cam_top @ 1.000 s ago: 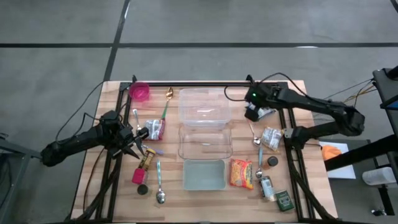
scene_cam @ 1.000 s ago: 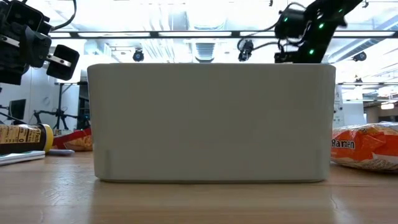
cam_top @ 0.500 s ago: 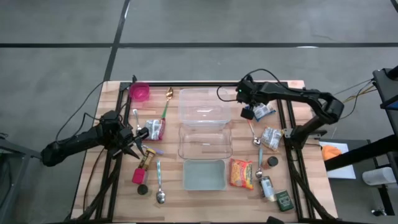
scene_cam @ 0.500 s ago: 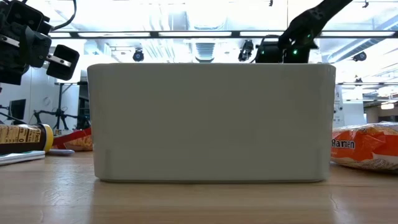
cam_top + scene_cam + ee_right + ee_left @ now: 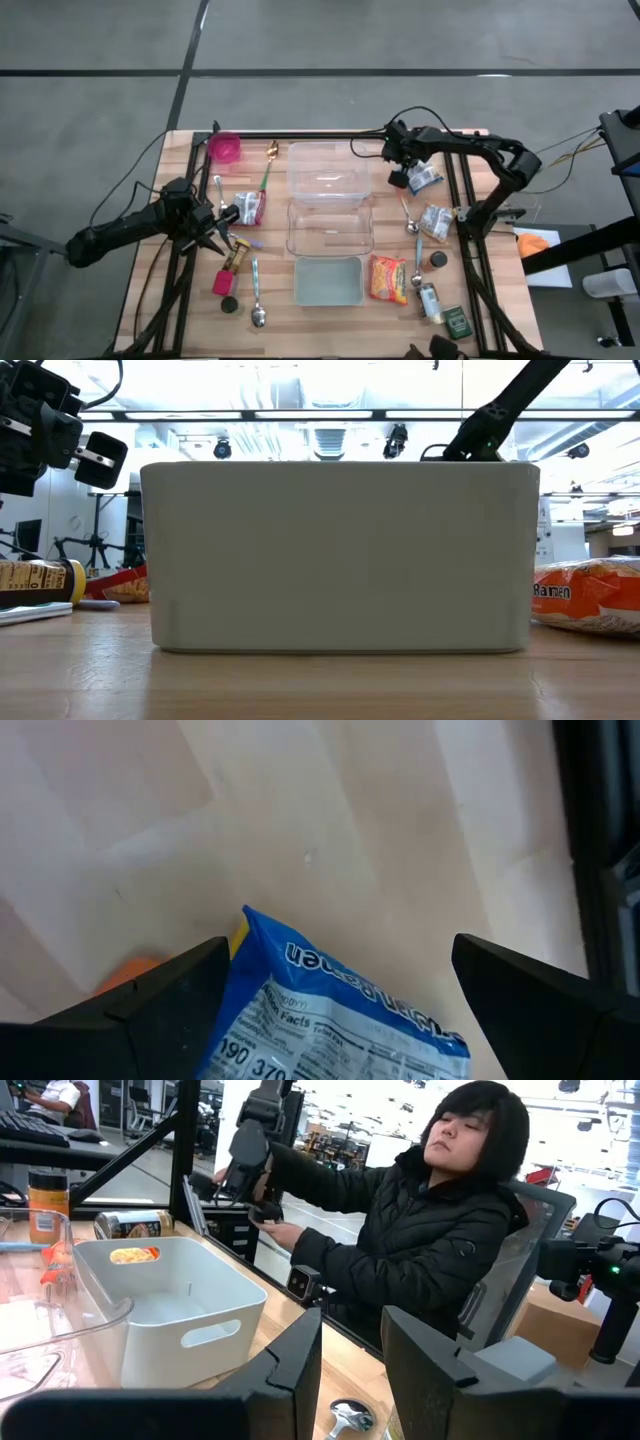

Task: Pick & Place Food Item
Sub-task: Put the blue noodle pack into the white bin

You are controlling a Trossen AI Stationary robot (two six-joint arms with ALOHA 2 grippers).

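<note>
Blue ramen pkt btwn wide right jaws, on table.

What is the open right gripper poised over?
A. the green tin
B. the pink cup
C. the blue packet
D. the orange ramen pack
C: the right wrist view shows the blue packet between the spread fingers, and from above the right gripper sits beside the packet at the table's far right.
</note>
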